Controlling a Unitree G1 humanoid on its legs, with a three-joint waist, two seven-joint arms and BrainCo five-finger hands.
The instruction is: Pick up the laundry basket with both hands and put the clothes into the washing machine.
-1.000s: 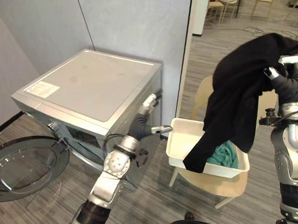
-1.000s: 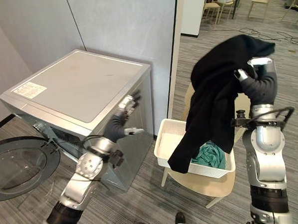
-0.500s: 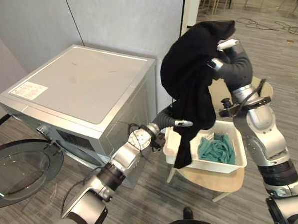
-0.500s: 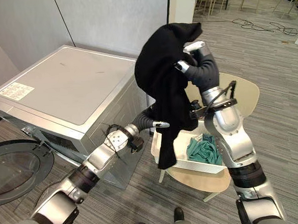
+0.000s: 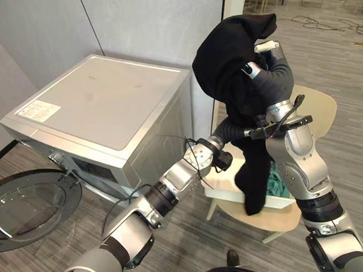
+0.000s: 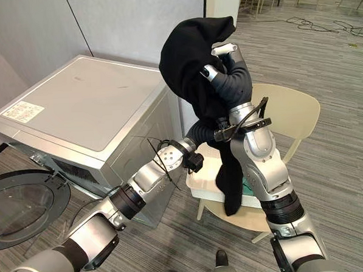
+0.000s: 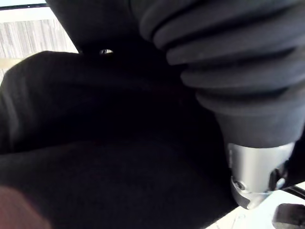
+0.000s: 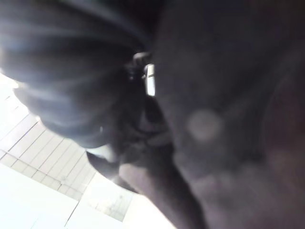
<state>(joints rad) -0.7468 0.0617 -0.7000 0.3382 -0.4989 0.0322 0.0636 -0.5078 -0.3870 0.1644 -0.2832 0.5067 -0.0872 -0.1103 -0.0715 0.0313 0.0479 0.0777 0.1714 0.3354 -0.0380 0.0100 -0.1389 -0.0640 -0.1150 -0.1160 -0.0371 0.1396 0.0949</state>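
**A:** What stands at the left?

**B:** One washer point(image 5: 107, 103). Its round door point(image 5: 30, 205) is open and lies low at the far left.

**A:** And the left hand?

**B:** The left hand point(image 5: 230, 131) reaches past the washer's corner to the black garment point(image 5: 232, 54) and goes in behind it. The cloth hides it, so I cannot tell if it is spread or closed.

**A:** The right hand?

**B:** The right hand point(image 5: 265, 47) is raised high. The garment is draped over it and hangs down along the arm. I cannot tell if the hand grips the cloth or only carries it.

**A:** Where is the basket?

**B:** One white basket point(image 6: 206, 182) sits on one chair point(image 5: 317, 107), just right of the washer. The low end of the garment hangs in front of it.

**A:** How many clothes?

**B:** Two. The black one is up in the air, and one teal cloth point(image 5: 275, 183) lies in the basket.
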